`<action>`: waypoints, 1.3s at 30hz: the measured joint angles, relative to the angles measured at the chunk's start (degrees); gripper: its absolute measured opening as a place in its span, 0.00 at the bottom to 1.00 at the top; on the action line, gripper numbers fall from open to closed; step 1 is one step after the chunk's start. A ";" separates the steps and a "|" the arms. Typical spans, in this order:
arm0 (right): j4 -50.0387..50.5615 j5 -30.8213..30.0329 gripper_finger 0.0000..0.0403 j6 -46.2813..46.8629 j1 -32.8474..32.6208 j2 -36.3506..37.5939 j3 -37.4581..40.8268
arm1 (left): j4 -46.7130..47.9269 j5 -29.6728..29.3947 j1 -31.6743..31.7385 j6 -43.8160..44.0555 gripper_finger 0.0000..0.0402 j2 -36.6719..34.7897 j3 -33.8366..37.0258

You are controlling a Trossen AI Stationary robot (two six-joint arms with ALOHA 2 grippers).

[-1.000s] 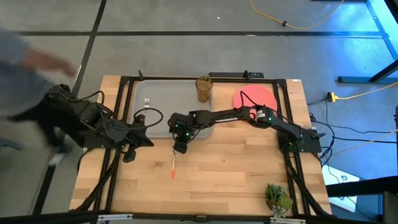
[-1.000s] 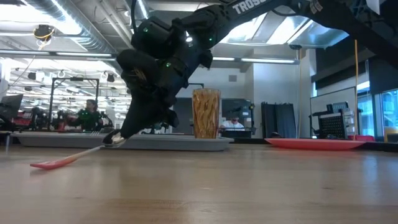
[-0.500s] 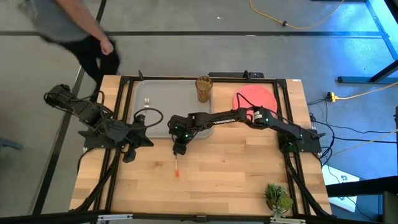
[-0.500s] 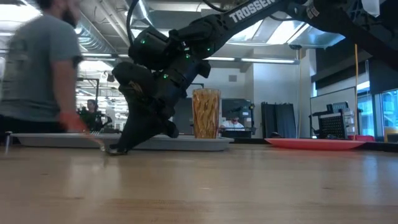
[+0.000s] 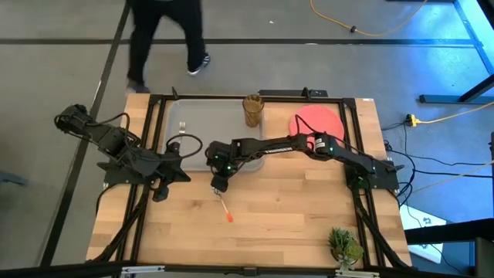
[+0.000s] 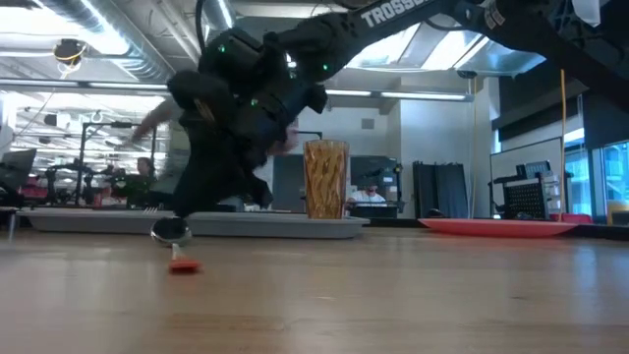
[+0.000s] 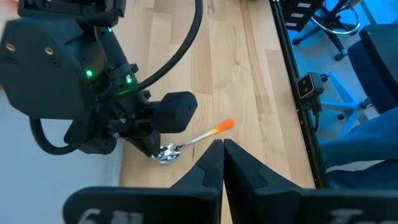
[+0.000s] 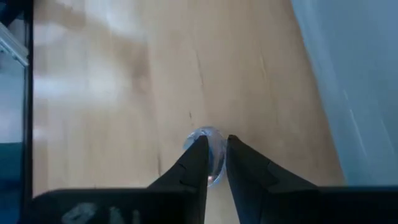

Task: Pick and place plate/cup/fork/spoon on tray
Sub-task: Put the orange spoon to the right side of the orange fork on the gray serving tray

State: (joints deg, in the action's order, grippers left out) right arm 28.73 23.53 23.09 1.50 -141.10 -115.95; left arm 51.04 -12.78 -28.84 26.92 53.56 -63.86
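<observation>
The right gripper (image 5: 218, 187) reaches across the table (image 5: 293, 224) and points down just in front of the tray's (image 5: 202, 123) near edge, its fingers (image 8: 198, 163) pinched on the bowl of the spoon (image 5: 223, 205). In the right wrist view the shiny bowl (image 8: 208, 149) sits between the two tips, which stand nearly together with only a narrow gap, so they look clenched on it. The low view shows the bowl (image 6: 169, 232) at the fingertips (image 6: 187, 221), right at the wood, with the orange handle end (image 6: 184, 265) resting on the table nearer the camera. From above, the handle runs away from the fingers toward the table's front, ending in its orange tip (image 5: 228, 217). The left wrist view shows the same spoon (image 7: 194, 137) lying slantwise, bowl under the right gripper (image 7: 152, 148), handle free. The left gripper (image 7: 222, 163) waits at the table's left side, near the tray's corner, its fingers closed against each other with nothing between them. Beyond the right fingers, the fork (image 5: 182, 128) lies on the tray's left part. The cup (image 5: 252, 110) stands upright at the tray's far right edge; I cannot tell whether it is on the tray or just off it. The plate (image 5: 317, 123) rests on the wood farther right, clear of the tray. A person (image 5: 166, 35) walks on the floor beyond the table.
</observation>
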 joint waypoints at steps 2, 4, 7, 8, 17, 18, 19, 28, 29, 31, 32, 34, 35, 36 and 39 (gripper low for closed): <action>0.99 0.02 0.15 -1.33 0.00 0.06 -1.87 | 0.00 0.03 0.00 0.00 0.00 0.00 0.00; 3.12 0.02 0.15 -2.66 0.01 0.11 -3.78 | 0.03 0.24 0.00 0.00 0.00 0.00 0.00; 9.12 -0.13 0.15 -5.79 0.02 0.09 -8.54 | 0.90 0.24 0.00 0.02 0.00 0.00 0.00; 11.08 -0.14 0.15 -7.11 0.02 0.11 -10.41 | 1.18 0.27 0.00 0.05 0.00 0.00 0.00; 24.59 -4.84 0.15 -13.73 -2.08 5.89 -17.06 | 4.77 3.30 -0.01 7.14 0.00 0.29 0.00; 26.25 -5.93 0.15 -13.73 -2.36 6.83 -17.06 | 5.28 3.28 0.00 8.05 0.00 0.48 0.00; 26.67 -7.15 0.15 -13.79 -2.61 8.05 -17.06 | 5.81 3.27 0.00 8.71 0.00 0.66 0.00; 31.42 -18.51 0.15 -14.17 -5.05 17.28 -17.06 | 6.85 3.35 2.48 9.20 0.01 5.50 0.04; 31.74 -19.45 0.15 -13.93 -5.31 18.31 -17.06 | 6.97 3.37 2.99 9.20 0.01 6.36 0.04; 32.43 -20.94 0.15 -13.05 -5.64 20.03 -17.06 | 6.83 3.45 4.00 9.14 0.03 8.24 0.04; 32.90 -21.79 0.15 -12.83 -5.87 20.98 -17.06 | 6.88 3.47 4.28 8.74 0.04 9.17 0.04; 34.27 -22.82 0.15 -12.88 -6.55 22.83 -17.06 | 6.84 2.59 4.73 6.14 0.06 10.94 0.04; 34.61 -23.30 0.15 -12.90 -6.83 23.78 -17.06 | 6.85 1.68 4.87 4.39 0.06 12.05 0.04; 35.26 -23.69 0.15 -12.90 -7.17 24.42 -17.08 | 6.86 0.57 4.81 2.10 0.06 13.14 0.04; 37.64 -24.45 0.15 -12.95 -7.99 26.50 -17.09 | 6.83 -2.05 4.22 -4.49 0.06 16.32 0.04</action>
State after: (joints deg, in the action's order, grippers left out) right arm 66.37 -0.92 10.15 -6.49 -114.60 -133.03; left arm 57.87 -14.83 -24.62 22.43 69.88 -63.81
